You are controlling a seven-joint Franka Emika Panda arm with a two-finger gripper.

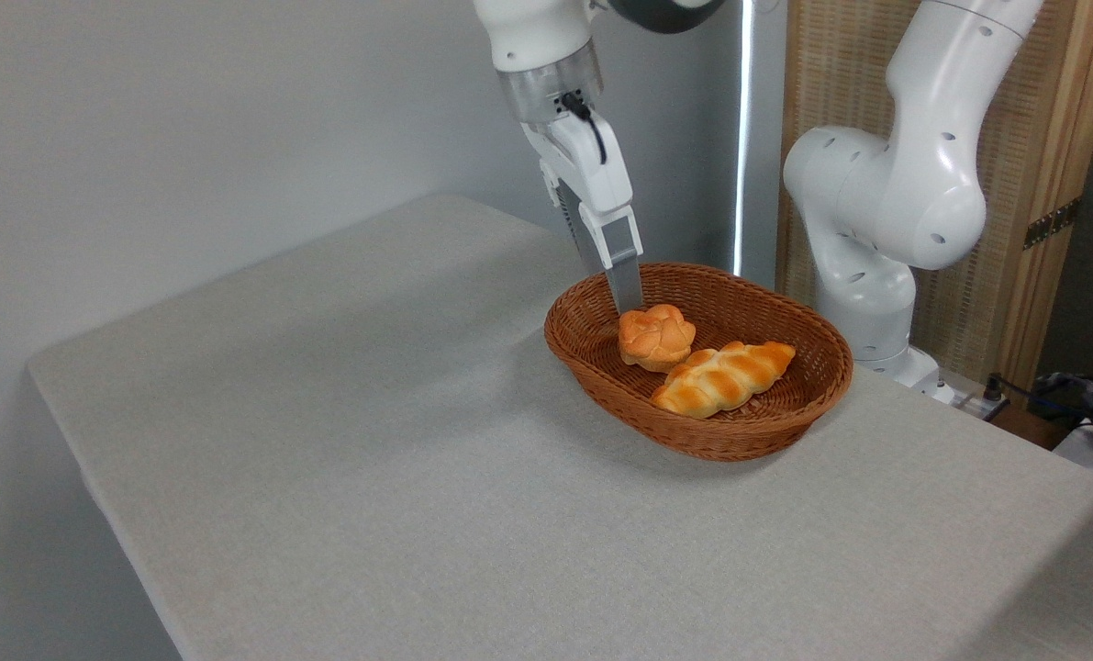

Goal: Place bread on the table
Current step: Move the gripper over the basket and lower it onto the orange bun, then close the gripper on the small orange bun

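Inside the wicker basket (789,413), the bread (656,336) is lying against the braided loaf (722,377). The gripper (628,298) is reaching down just behind the bun; whether its fingers are clenched cannot be told. The basket is sitting on the table (372,477).

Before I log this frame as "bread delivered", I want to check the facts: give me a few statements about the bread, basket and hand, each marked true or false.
1. The small round bun lies on the bare table. False: it is inside the wicker basket.
2. The braided loaf lies in the basket beside the bun. True.
3. The hand reaches down into the basket, its tip just behind the bun. True.
4. The hand holds the braided loaf in the air. False: the loaf rests in the basket, away from the hand.
5. The basket stands on the table. True.
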